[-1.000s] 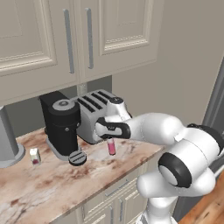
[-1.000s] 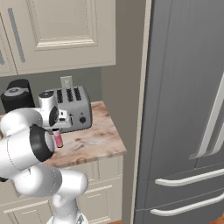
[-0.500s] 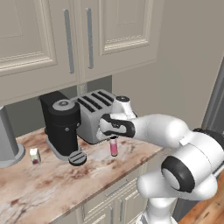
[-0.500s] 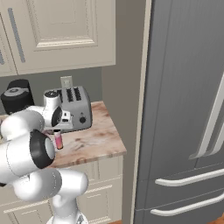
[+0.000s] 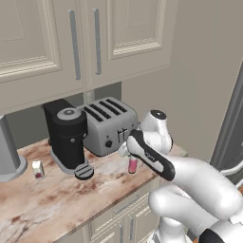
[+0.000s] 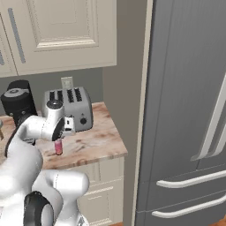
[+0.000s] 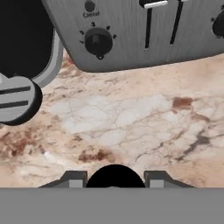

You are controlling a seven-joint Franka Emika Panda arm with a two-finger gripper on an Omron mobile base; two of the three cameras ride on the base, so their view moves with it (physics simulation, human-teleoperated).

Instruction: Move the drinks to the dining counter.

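A small pink bottle [image 5: 133, 164] with a dark cap hangs under my gripper [image 5: 130, 154], in front of the toaster. My gripper is shut on the bottle's top. In the right base view the pink bottle [image 6: 58, 147] sits just below my gripper [image 6: 60, 137], low over the marbled counter; whether it touches the counter I cannot tell. In the hand view the dark cap [image 7: 115, 176] fills the gap between my fingertips [image 7: 75, 177]. A second small whitish drink [image 5: 37, 169] stands far left on the counter. The dining counter is out of view.
A silver toaster [image 5: 108, 125] and a black coffee machine [image 5: 66, 135] stand at the back of the counter [image 5: 71, 199]. Wall cabinets [image 5: 85, 42] hang above. A tall grey fridge [image 6: 185, 110] stands to the right of the counter's end.
My gripper has carried the pink bottle a little to the right and toward the counter's front edge. The arm's elbow has swung down and right.
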